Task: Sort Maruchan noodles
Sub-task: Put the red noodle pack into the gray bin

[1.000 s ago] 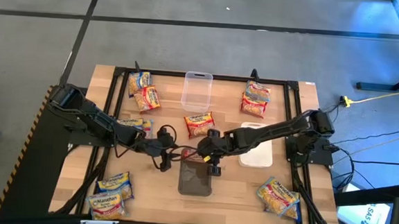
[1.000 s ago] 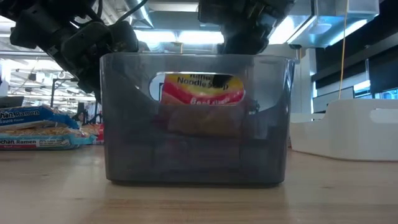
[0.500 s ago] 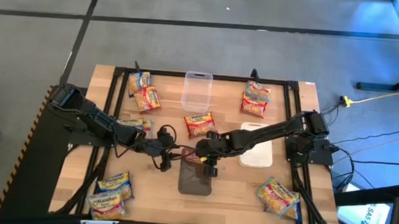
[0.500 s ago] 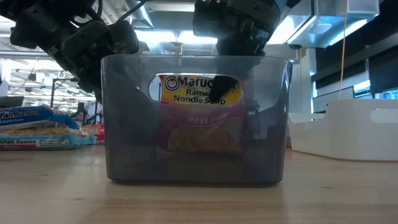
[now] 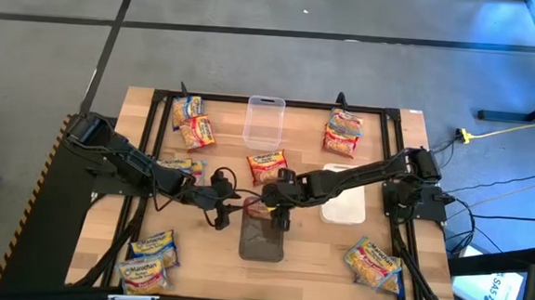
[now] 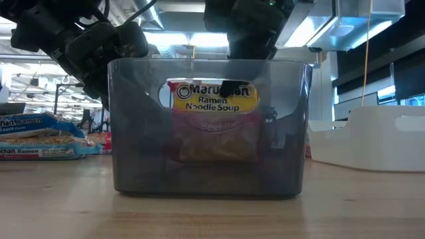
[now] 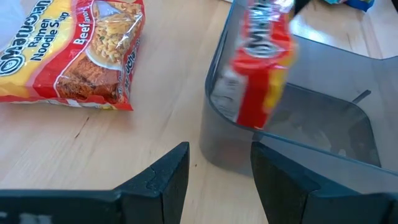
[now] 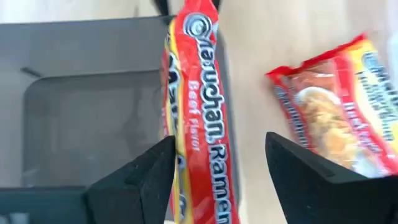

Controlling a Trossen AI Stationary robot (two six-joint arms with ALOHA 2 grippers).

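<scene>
On the left, the left hand (image 5: 220,203) waits above the worktop (image 5: 317,255) just beside the grey bin (image 5: 263,240), its fingers spread and holding nothing; a loose beef packet (image 7: 68,56) lies near it. In the middle, the red beef packet (image 6: 214,119) stands on edge inside the bin at its far end, leaning on the wall. Directly above it, the right hand (image 5: 279,207) has its fingers spread to either side of the packet, seemingly clear of it. To finish the drop cleanly, the right hand should probably lift straight up, so neither finger drags the packet out or tips the bin. The other packets lie scattered around the worktop's edges.
</scene>
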